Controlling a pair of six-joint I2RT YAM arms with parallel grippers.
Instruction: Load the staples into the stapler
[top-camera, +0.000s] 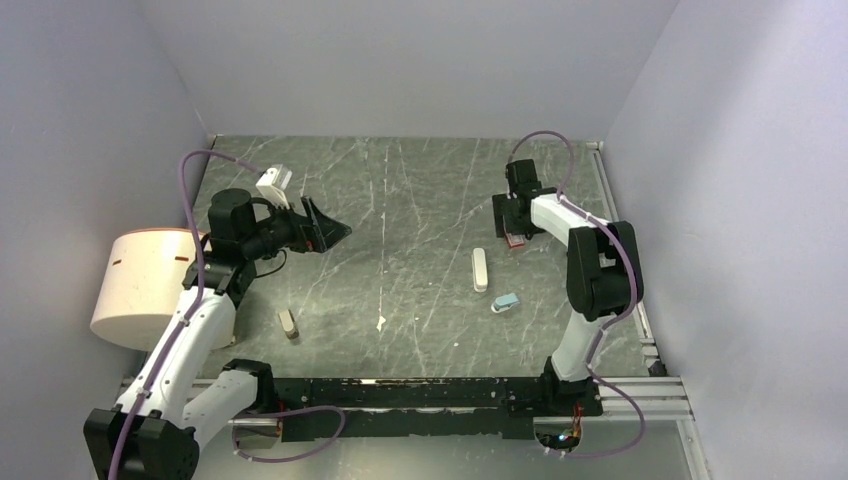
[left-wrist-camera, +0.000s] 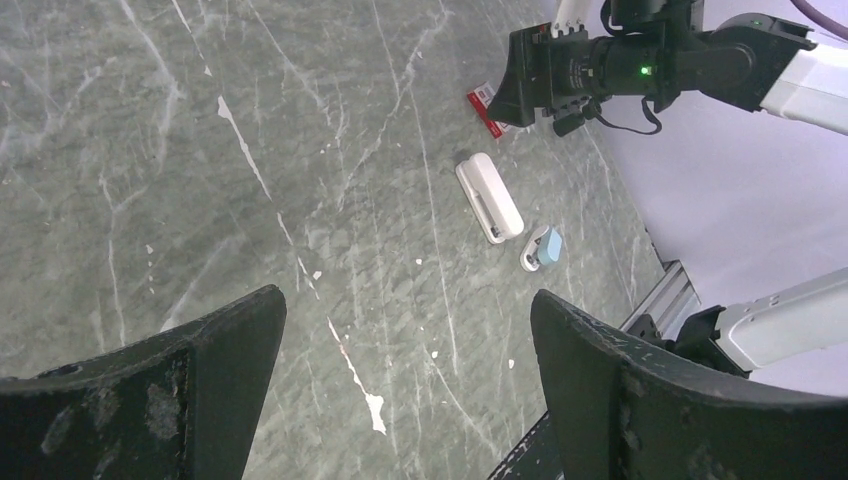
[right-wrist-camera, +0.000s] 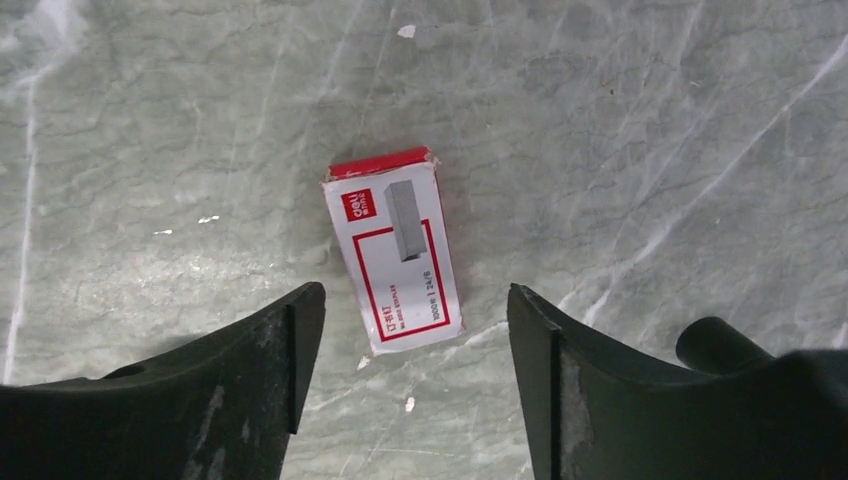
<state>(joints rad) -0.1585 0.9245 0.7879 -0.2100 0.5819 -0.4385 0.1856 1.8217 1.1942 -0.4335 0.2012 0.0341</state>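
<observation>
the small beige stapler (top-camera: 288, 322) lies on the near left part of the tabletop (top-camera: 400, 180), near the left arm and well apart from both tools. the tabletop is grey-green and stone-patterned, with white veins and scuffs, and pale lilac walls close it in on three sides. toward the right lie a long white stapler (top-camera: 480, 269) and, near its front end, a small light-blue stapler (top-camera: 505, 302). farther back, a red-and-white staple box (right-wrist-camera: 392, 255) lies flat on the surface. the right tool (right-wrist-camera: 415, 300) hangs over the box, jaws apart with one on each side and a gap showing at both, gripping nothing. its arm is folded and reaches toward the back. the left tool (left-wrist-camera: 405, 310) is wide open and holds nothing, raised above the surface, its forearm level and pointing right.
</observation>
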